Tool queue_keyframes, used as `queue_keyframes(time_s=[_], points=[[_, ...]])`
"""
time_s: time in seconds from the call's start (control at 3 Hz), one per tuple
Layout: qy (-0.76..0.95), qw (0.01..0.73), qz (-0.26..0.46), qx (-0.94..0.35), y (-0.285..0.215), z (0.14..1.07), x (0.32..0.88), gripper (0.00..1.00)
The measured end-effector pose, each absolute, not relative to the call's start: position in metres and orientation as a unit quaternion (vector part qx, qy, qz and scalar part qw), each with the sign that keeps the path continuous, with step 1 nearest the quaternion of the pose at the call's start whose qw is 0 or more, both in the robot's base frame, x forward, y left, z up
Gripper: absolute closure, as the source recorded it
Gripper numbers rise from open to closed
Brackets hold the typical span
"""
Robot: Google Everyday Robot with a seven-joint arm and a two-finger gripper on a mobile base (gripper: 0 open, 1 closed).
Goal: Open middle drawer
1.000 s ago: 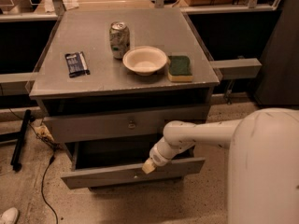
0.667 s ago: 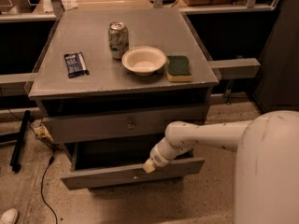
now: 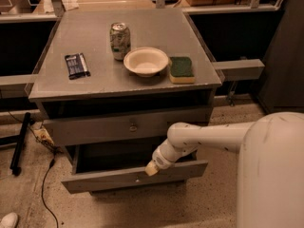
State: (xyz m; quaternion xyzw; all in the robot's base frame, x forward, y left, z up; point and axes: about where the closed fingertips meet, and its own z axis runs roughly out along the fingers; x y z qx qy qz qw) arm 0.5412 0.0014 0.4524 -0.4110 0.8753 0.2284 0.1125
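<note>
The middle drawer (image 3: 109,178) is the long, low grey front with a small knob (image 3: 137,178). It stands pulled out from the cabinet, with its dark inside showing behind the front. My gripper (image 3: 151,169) is at the end of the white arm that reaches in from the right. Its cream tip rests at the top edge of this drawer front, just right of and above the knob. The taller, wider drawer front (image 3: 95,127) above it is shut.
On the cabinet top (image 3: 71,37) stand a soda can (image 3: 119,41), a white bowl (image 3: 145,61), a green sponge (image 3: 182,69) and a dark snack packet (image 3: 76,65). A cable (image 3: 45,184) lies on the floor at the left. My white body (image 3: 270,175) fills the lower right.
</note>
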Motion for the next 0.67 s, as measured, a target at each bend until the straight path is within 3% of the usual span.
queue_keyframes(time_s=[0.67], points=[[0.877, 0.109, 0.230, -0.407, 0.0003, 0.4552, 0.5389, 1.00]])
